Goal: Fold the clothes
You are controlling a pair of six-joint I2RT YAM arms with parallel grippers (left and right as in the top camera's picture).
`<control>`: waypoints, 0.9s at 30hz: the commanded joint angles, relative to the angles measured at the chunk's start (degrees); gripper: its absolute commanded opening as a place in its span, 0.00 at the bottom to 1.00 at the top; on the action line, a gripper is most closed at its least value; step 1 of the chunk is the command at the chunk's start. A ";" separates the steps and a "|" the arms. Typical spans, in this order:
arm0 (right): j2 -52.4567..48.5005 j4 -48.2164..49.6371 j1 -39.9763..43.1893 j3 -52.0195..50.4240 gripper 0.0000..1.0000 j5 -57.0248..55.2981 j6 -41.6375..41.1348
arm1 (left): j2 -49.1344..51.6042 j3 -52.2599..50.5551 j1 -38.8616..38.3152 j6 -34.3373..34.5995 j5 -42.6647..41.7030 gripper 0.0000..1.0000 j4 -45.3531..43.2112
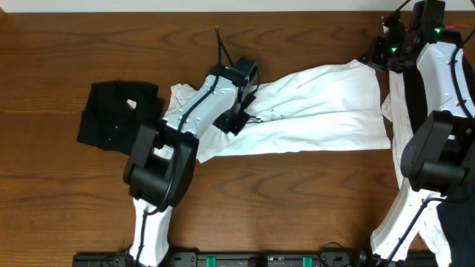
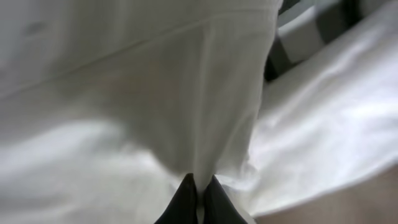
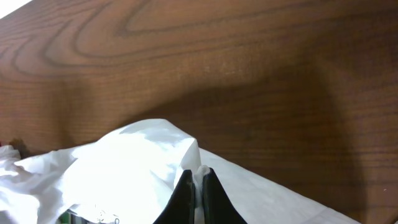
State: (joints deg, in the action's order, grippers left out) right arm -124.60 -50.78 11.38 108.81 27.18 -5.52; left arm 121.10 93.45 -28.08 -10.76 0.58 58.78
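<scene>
White T-shirt (image 1: 326, 104) lies spread across the middle of the wooden table (image 1: 297, 200), lengthwise, with wrinkles at its left end. My left gripper (image 2: 200, 198) sits on the shirt's left half, jaws closed tight with a ridge of white cloth pinched between them. My right gripper (image 3: 199, 190) is at the shirt's far right corner, jaws likewise closed, with a small peak of the fabric nipped between the tips (the cloth rises to a point there).

A black garment (image 1: 119, 111) lies folded just off the shirt's left end, a small white tag showing on it; I cannot tell what sort of garment it is. The dark lettering (image 1: 269, 116) on the shirt, just right of my left gripper, is too small to read.

Pale cloth (image 1: 387, 107) shows at the shirt's right edge, mostly hidden under my right arm; whether it is a separate piece I cannot tell.

Counted plainly: one white T-shirt, one black garment, two grippers, both gripping the shirt.
</scene>
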 commanded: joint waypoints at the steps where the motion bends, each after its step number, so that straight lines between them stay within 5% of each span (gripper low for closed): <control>1: 1.70 -0.59 -0.13 0.66 0.01 0.02 0.90 | -6.05 0.35 -0.02 0.52 1.70 0.06 1.22; 27: 1.70 -17.53 1.09 0.66 0.01 -22.69 2.93 | -11.50 0.33 0.13 2.05 9.16 0.06 16.28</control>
State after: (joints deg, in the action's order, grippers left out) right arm -124.60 -67.75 12.21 108.81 8.58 -3.57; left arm 110.61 93.47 -28.08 -9.23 8.16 73.97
